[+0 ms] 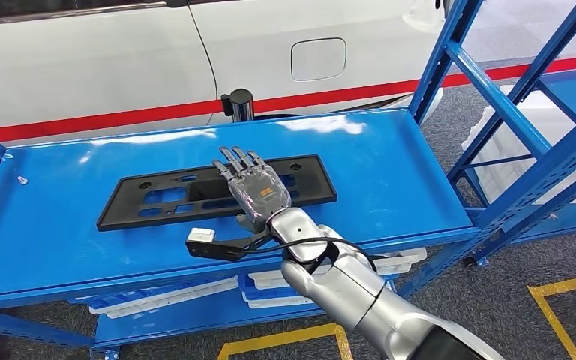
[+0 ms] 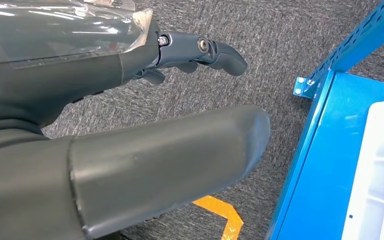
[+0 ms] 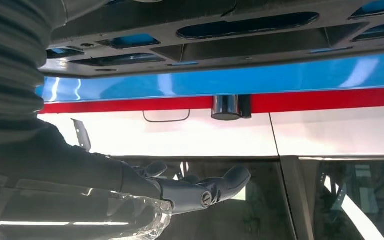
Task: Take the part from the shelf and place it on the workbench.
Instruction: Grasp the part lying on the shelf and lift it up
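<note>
Blue metal makes up the shelf (image 1: 390, 161), and a white car (image 1: 120, 60) with a red stripe stands close behind its back edge. On the top board lies the part (image 1: 157, 196), a long flat black frame with holes, near the middle with bare blue board all around it. The right hand (image 1: 253, 187) is above the part, fingers straight and spread, holding nothing; I cannot tell if it touches. The left hand (image 2: 130, 150) hangs over grey carpet (image 2: 280, 60) beside a low shelf corner, fingers loosely out, holding nothing. Blue posts (image 1: 450, 52) stand on the right side.
</note>
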Tool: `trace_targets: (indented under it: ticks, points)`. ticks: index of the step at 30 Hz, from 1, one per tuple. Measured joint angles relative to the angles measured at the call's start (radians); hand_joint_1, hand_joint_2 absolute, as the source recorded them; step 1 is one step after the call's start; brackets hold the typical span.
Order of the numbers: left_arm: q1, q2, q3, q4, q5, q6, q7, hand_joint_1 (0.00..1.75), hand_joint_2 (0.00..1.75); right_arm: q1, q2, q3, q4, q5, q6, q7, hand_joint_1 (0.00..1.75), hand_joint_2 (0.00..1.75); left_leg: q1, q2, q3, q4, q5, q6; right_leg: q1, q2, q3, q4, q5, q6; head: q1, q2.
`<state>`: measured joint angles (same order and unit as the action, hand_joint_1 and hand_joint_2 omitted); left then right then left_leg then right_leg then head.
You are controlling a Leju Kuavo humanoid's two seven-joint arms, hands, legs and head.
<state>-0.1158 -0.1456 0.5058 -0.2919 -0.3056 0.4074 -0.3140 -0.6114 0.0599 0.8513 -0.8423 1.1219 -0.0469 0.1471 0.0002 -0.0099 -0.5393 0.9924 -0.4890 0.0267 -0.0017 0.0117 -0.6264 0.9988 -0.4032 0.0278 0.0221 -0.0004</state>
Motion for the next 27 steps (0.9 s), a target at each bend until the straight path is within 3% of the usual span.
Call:
trace_targets:
  ticks: [10, 21, 25, 27]
  points:
    - [0.016, 0.020, -0.007, 0.043, 0.004, -0.005, 0.023, 0.00, 0.00, 0.000, 0.011, -0.026, 0.084, -0.006, -0.052, -0.008, 0.00, 1.75, 0.000, 0.000, 0.000, 0.000, 0.000, 0.000, 0.000, 0.000, 0.000, 0.000, 0.000, 0.000, 0.000, 0.000]
    - [0.038, 0.101, -0.024, 0.103, -0.008, -0.064, 0.073, 0.00, 0.00, 0.002, 0.011, -0.051, 0.206, 0.023, -0.159, -0.030, 0.02, 1.75, 0.000, 0.000, 0.000, 0.000, 0.000, 0.000, 0.000, 0.000, 0.000, 0.000, 0.000, 0.000, 0.000, 0.000]
    - [0.040, 0.130, -0.027, 0.114, -0.018, -0.076, 0.086, 0.00, 0.00, -0.003, 0.012, -0.048, 0.252, 0.056, -0.211, -0.023, 1.67, 1.75, 0.000, 0.000, 0.000, 0.000, 0.000, 0.000, 0.000, 0.000, 0.000, 0.000, 0.000, 0.000, 0.000, 0.000]
    - [0.041, 0.135, -0.029, 0.116, -0.018, -0.072, 0.079, 0.00, 0.00, -0.004, 0.010, -0.046, 0.272, 0.071, -0.234, -0.016, 1.75, 1.75, 0.000, 0.000, 0.000, 0.000, 0.000, 0.000, 0.000, 0.000, 0.000, 0.000, 0.000, 0.000, 0.000, 0.000]
